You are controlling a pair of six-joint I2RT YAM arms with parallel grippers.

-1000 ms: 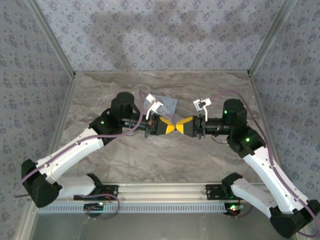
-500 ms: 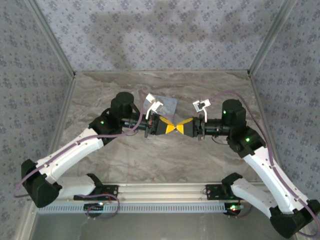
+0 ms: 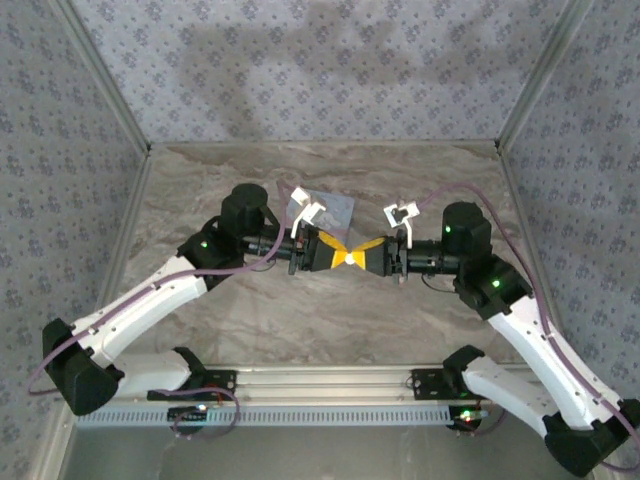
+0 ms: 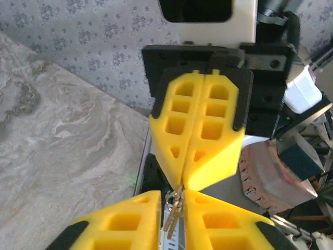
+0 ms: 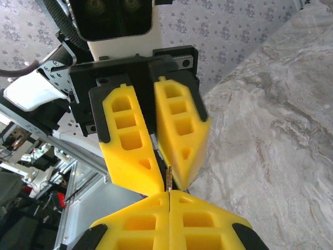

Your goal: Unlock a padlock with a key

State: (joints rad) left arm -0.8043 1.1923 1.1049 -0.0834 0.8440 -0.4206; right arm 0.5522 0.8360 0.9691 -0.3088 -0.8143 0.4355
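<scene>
A slim brass-coloured metal key point(image 4: 173, 212) hangs in mid-air above the grey marbled worktop point(image 3: 330, 330), near its centre, at the point where two robot arms meet nose to nose. The right end effector point(image 4: 183, 186), its yellow ribbed fingers pressed flat together, pinches one end of the key at the very tips. The left end effector point(image 5: 167, 182) faces it with yellow fingers slightly parted, the key lying in the narrow gap between them. Whether either finger touches the metal cannot be told. Seen from above, both black-and-yellow end effectors lie level and in line, tips touching or nearly so, the white-shelled arms bending in from either side. Just behind the left end effector a flat pale-blue rectangular tin point(image 3: 338, 208) lies on the worktop. Patterned blue-grey walls point(image 3: 300, 70) close in the scene on three sides.
</scene>
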